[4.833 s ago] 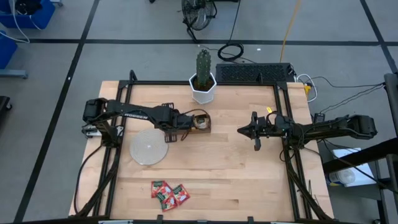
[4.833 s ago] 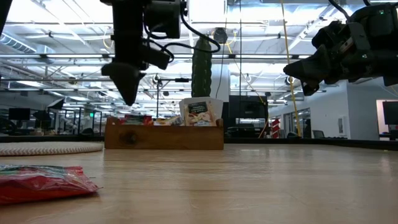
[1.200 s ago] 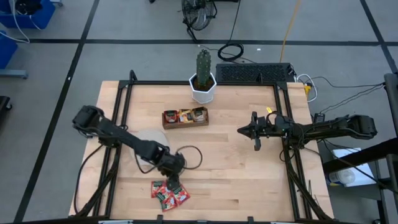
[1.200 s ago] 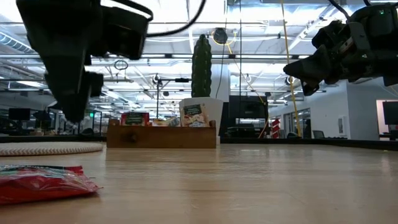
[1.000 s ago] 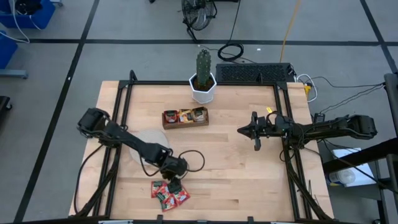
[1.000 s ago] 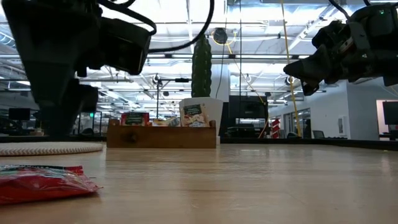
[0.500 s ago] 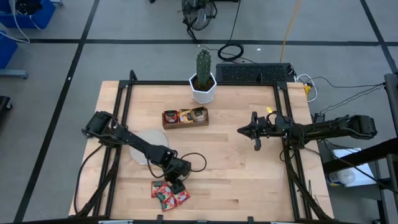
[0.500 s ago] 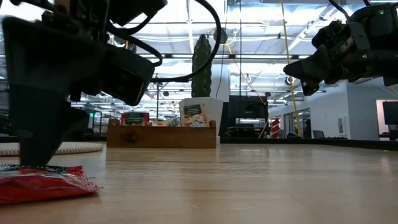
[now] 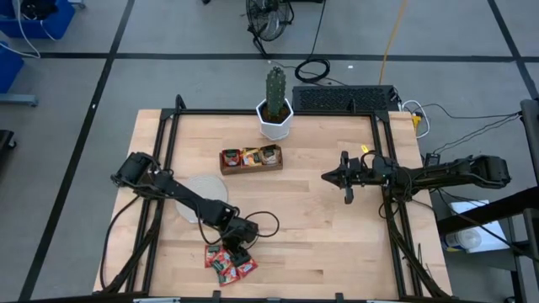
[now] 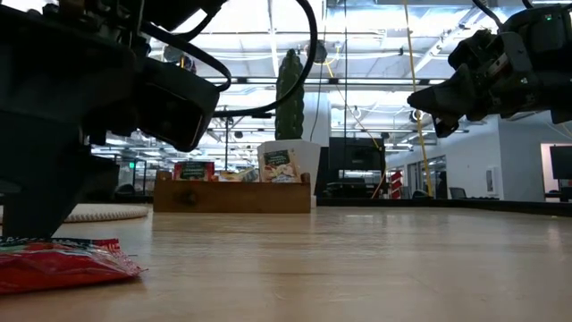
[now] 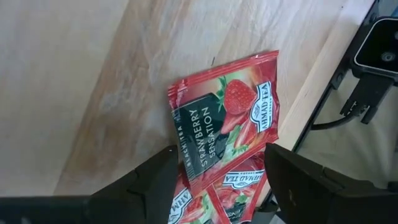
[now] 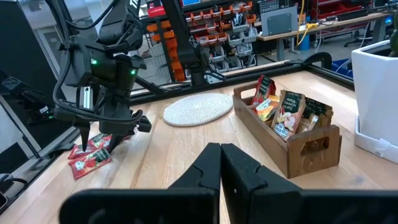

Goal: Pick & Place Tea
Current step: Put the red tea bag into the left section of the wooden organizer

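High view. The left gripper [image 9: 235, 255] has been brought down from the brown tray [image 9: 251, 158] at the table's far middle to the cluster of red strawberry sachets [image 9: 226, 261] by the near edge; a few seconds ago it was still at the tray, now it is set over the cluster's upper part. Fingers are spread, nothing is gripped. This reads as the approach being finished and the grasp being the next step. Four red sachets are counted here, overlapping. One tray, three compartments, each already filled. One pale woven disc [image 9: 202, 189] lies between tray and cluster, partly covered by the arm. One potted cactus [image 9: 275, 105] stands behind the tray. The right gripper [image 9: 346, 187] is parked well to the right of the tray, unchanged, clenched on nothing.

Low view. One red sachet edge [image 10: 63, 261] is seen flat on the wood, with the left gripper's dark bulk directly over it; contact cannot be told. The tray [image 10: 234, 192] is seen far behind, packets standing in it.

Left wrist view. The top sachet [image 11: 225, 120], marked strawberry, lies flat between the spread fingers [image 11: 154, 183], untouched. Parts of two more sachets show beneath it.

Right wrist view. The closed fingers [image 12: 219, 167] point toward the tray [image 12: 287, 132], the disc [image 12: 198, 108] and the far cluster [image 12: 92, 152].
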You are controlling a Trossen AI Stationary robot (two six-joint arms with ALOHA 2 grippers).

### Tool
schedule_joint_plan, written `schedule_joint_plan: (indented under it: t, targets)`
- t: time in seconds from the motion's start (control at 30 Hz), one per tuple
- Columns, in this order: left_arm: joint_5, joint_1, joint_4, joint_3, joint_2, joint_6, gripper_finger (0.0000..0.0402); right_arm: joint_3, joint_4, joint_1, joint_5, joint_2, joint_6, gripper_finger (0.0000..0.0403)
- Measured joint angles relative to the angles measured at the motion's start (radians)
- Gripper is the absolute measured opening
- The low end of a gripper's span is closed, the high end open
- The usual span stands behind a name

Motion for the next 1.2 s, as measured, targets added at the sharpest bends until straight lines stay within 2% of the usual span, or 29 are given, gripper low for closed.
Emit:
schedule_joint_plan:
  t: [0.4, 0.67, 0.97, 1.07, 1.2]
  targets:
    - [0.013, -0.019, 0.002, -0.001, 0.000, -0.006, 0.0241, 0.000, 0.000, 0.000, 0.000, 0.000, 0.000, 0.0000]
    - [-0.020, -0.020, 0.041, -0.002, 0.002, 0.003, 0.0241, 0.000, 0.000, 0.000, 0.000, 0.000, 0.000, 0.0000]
    - [-0.036, -0.020, 0.063, -0.053, -0.004, -0.013, 0.0239, 0.000, 0.000, 0.000, 0.000, 0.000, 0.000, 0.0000]
    - [-0.041, -0.020, 0.074, -0.073, -0.004, -0.013, 0.0219, 0.000, 0.000, 0.000, 0.000, 0.000, 0.000, 0.0000]
    - [-0.052, -0.017, 0.116, -0.092, -0.002, -0.008, 0.0154, 0.000, 0.000, 0.000, 0.000, 0.000, 0.000, 0.0000]
